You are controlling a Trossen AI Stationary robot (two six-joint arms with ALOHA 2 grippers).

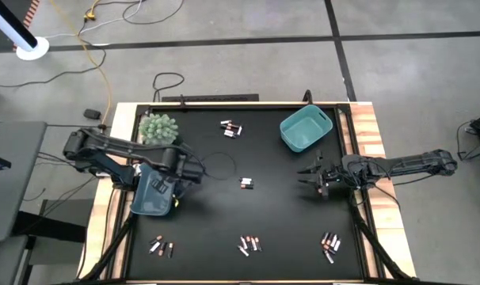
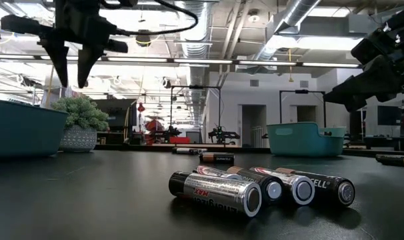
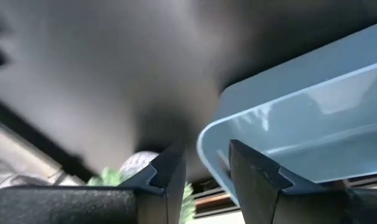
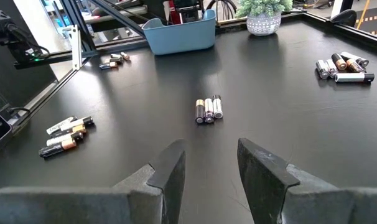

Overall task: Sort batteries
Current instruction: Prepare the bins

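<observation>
Batteries (image 1: 246, 183) mid-table; left gripper (image 1: 173, 192) over blue bin (image 1: 149, 198).

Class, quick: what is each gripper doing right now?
Left gripper: open, empty, over the blue bin.
Right gripper: open, empty, facing the middle batteries.

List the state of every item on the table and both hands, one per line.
Left hand: open, empty, over the left blue plastic bin.
Right hand: open, empty, above the black table.
Right teal plastic bin: upright.
Small cylindrical batteries: lying in scattered clusters.
Green potted plant: upright.
</observation>
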